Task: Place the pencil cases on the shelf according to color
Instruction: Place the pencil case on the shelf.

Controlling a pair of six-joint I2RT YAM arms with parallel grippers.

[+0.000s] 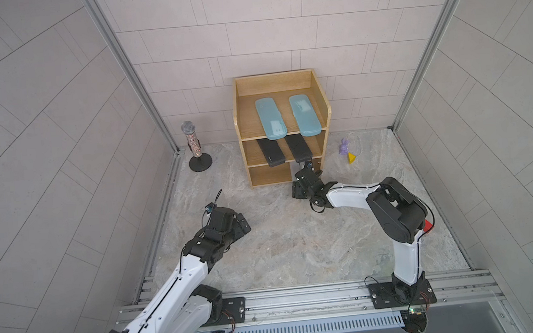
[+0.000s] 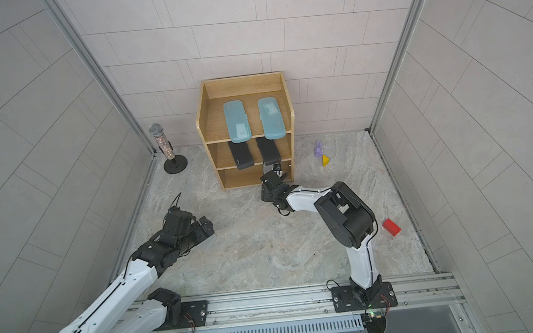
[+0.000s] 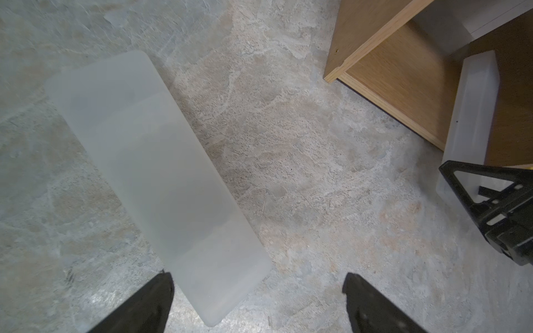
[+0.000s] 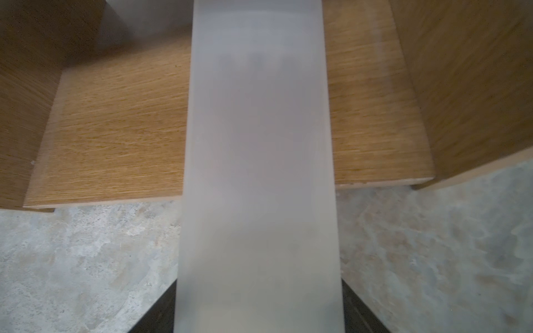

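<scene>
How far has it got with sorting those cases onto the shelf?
Done: both blue cases lie on the top tier of the shelf, both black cases on the middle one. In hand: the right gripper holds one frosted case, its far end over the bottom tier. Remaining: the second frosted case lies on the table, beneath the open left gripper.

Oak-coloured shelf [image 1: 248, 119]; light-blue cases [image 1: 271, 118]; black cases [image 1: 270, 153]; frosted whitish case [image 4: 259, 173]; grey-beige marbled tabletop [image 1: 282, 245].
</scene>
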